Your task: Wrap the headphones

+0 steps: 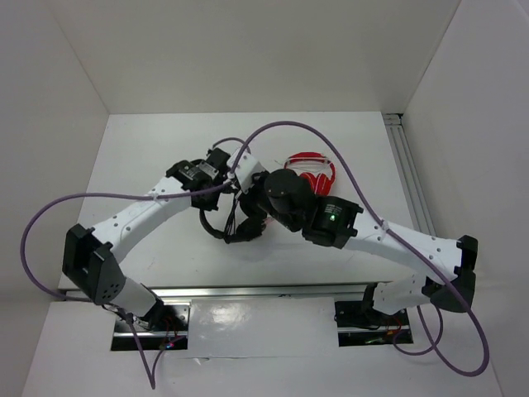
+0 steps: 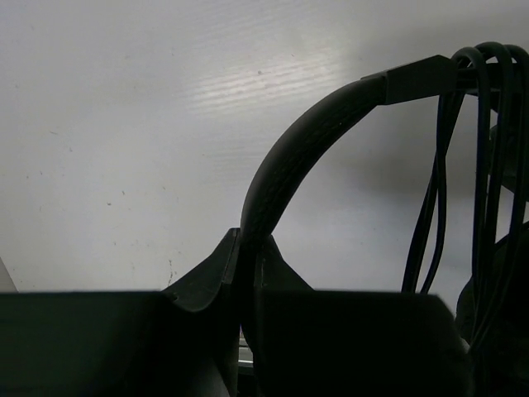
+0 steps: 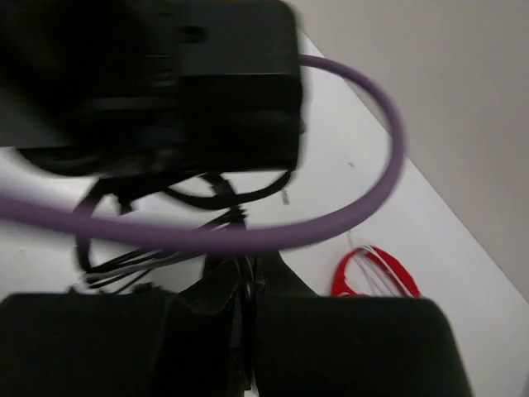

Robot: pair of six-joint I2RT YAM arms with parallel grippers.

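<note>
The left claw (image 2: 246,252), clenched on the headband (image 2: 289,157), should hold firm while the right claw (image 3: 242,279), seemingly clenched on the cable (image 2: 438,190), winds tight loops at 3 o'clock.

Bright, even light fills the white enclosure from above, leaving soft shadows on the table (image 1: 140,149) and glare on the metal plate (image 1: 264,318) at lower centre. At the left wrist, the headphones (image 2: 281,165) are sharp but near-silhouetted. The right wrist view is motion-blurred, its purple cable (image 3: 364,207) smeared.
</note>
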